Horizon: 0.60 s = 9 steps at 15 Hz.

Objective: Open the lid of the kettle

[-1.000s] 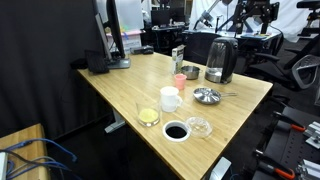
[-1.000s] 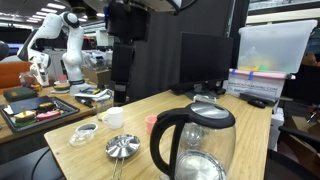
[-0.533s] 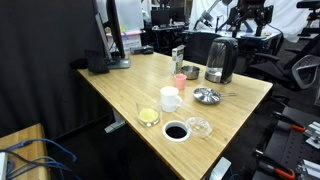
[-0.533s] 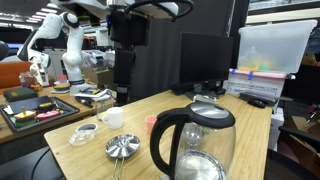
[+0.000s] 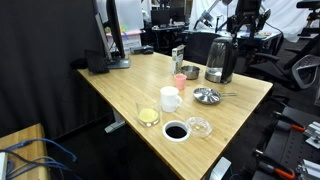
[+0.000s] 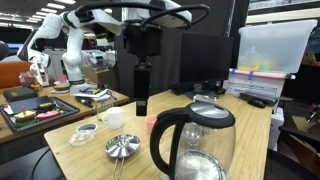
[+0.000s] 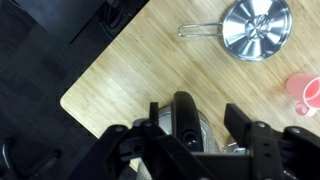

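The kettle [image 5: 220, 60] stands at the far side of the wooden table and fills the foreground in an exterior view [image 6: 195, 142], with its black handle to the left. Its shiny round lid [image 5: 222, 40] sits flat on top, and it also shows in an exterior view [image 6: 206, 113]. My gripper [image 5: 243, 27] hangs above the kettle, open and empty; it also shows in an exterior view [image 6: 141, 104]. In the wrist view the kettle's handle [image 7: 185, 112] lies between my spread fingers [image 7: 196, 122]. My gripper body hides most of the lid there.
A shiny steel lid-like dish [image 5: 206, 96] [image 7: 257, 27], a pink cup [image 5: 180, 80] [image 7: 307, 92], a small steel cup [image 5: 190, 72], a white mug [image 5: 170, 98], a glass with yellow contents [image 5: 148, 116] and small dishes [image 5: 199, 126] stand on the table. A monitor [image 5: 115, 35] stands at the back edge.
My gripper has come down and moved sideways toward the kettle. The kettle and the other things have not moved.
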{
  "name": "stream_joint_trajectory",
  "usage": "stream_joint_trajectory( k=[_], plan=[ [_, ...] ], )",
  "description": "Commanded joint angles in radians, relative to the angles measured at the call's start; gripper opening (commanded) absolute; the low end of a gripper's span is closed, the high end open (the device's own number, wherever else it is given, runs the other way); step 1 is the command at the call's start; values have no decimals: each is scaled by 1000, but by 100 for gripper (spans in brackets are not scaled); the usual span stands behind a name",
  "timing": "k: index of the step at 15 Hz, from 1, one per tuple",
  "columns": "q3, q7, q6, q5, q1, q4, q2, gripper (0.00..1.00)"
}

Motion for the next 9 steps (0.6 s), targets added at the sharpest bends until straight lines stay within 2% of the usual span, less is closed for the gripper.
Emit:
stream_joint_trajectory(
  k=[1, 6, 9],
  plan=[
    [0, 17, 30, -6, -10, 18, 33, 40],
    [2, 44, 65, -30, -14, 25, 41, 4],
    [3, 56, 80, -38, -13, 26, 46, 0]
  ],
)
